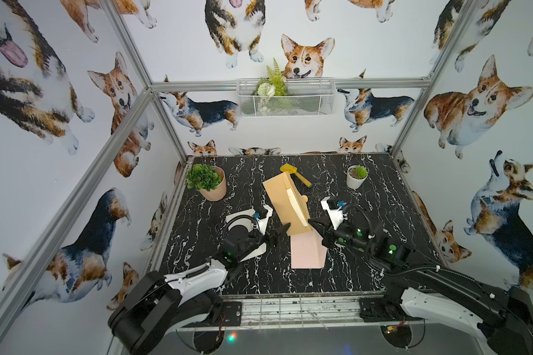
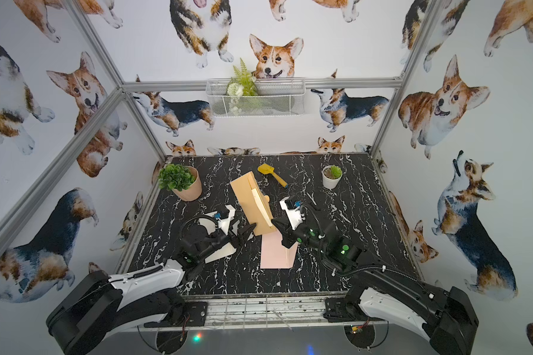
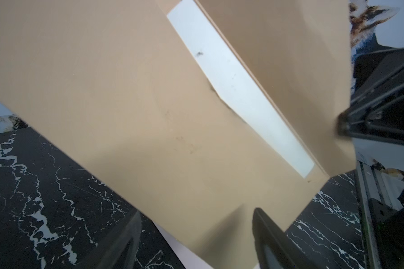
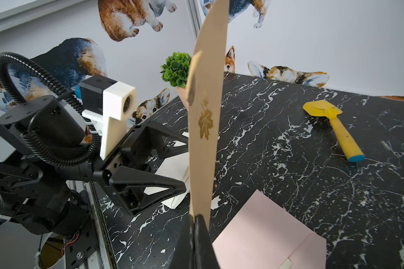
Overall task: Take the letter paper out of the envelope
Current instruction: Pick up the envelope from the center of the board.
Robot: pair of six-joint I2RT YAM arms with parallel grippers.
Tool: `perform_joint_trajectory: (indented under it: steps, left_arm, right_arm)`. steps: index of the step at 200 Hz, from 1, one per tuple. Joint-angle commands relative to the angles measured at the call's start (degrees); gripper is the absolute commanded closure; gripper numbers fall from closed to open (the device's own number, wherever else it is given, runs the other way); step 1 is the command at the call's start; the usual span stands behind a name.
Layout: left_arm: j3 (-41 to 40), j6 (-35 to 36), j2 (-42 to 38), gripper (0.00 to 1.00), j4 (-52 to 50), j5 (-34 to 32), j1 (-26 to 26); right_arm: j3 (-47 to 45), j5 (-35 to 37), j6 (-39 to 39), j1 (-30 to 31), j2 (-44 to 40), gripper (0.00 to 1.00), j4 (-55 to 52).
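R arm comes in low from near right. The right gripper (image 1: 314, 226) is clamped tight on the near corner of the tan envelope (image 1: 285, 201), held off the table (image 1: 382, 215) mid-scene. L arm comes from near left; the left gripper (image 1: 279, 235) is spread wide and empty, just beside envelope's left face. Contents hidden. Pale strip (image 3: 238, 86) at opening; letter or not, can't tell. Long axis rises from grip, leaning far-left; opening faces right. Pink sheet (image 1: 305, 253) lies flat below.

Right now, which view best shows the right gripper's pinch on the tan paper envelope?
Right wrist view: right gripper shut on the tan paper envelope, close up. Both top views show it small; left wrist view, blurred at frame edge.
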Motion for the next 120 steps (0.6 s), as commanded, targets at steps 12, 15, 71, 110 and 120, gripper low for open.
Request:
perform_joint_trajectory:
  steps: [12,15,71,110,120]
  left_arm:
    - [-0.25,-0.04,0.14,0.23,2.70,-0.16,0.11]
    - [-0.26,0.03,0.24,0.23,2.78,-0.16,0.10]
    - [-0.33,-0.31,0.03,0.24,2.57,-1.47,0.18]
    - [-2.67,-4.31,1.21,0.23,9.55,-1.32,1.74]
    - [-2.12,-4.31,1.65,0.23,9.50,0.66,1.76]
  right_arm:
    - [-0.41,-1.45,1.48,-0.37,1.39,1.00,6.64]
    - [-0.54,-1.45,1.57,-0.40,1.43,1.00,6.91]
    - [-2.23,-1.79,2.71,-1.37,0.62,1.00,8.61]
    - [-3.66,-1.77,1.72,-3.06,-2.60,1.00,6.14]
    - [-4.90,-2.44,1.70,-3.62,-3.50,1.00,7.22]
